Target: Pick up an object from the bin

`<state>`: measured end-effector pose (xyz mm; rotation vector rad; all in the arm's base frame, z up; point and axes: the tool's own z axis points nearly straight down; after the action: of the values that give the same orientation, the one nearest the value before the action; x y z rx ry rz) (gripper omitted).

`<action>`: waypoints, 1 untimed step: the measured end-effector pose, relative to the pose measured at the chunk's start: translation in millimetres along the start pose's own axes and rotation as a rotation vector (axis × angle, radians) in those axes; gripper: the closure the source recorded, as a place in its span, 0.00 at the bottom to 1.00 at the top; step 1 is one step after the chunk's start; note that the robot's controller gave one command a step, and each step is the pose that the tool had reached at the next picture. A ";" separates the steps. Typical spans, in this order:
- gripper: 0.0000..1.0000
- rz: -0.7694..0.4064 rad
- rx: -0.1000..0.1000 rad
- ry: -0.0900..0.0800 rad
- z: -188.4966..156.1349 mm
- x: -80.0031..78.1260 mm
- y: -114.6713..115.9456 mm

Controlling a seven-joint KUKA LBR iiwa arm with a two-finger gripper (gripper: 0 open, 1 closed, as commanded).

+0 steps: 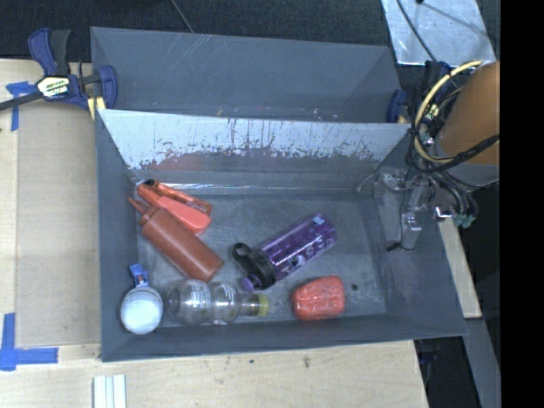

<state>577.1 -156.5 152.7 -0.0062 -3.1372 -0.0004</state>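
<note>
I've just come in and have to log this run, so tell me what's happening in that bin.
The arm comes in from the right, and its gripper hangs over the right slope of the grey bin, touching none of the things. The nearest are a red spongy lump and a purple bottle lying mid-floor. Further left lie a clear bottle, a brown-red bottle and an orange tool. Nothing is picked yet.

Where I work — dark floor beyond the far side
A pale grey sheet lies on it at upper right; light soft and even
</note>
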 end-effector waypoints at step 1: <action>0.00 -0.004 0.002 -0.008 -5.1 -2.0 0.7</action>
<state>579.1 -155.8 157.7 -0.0006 -3.1454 0.0020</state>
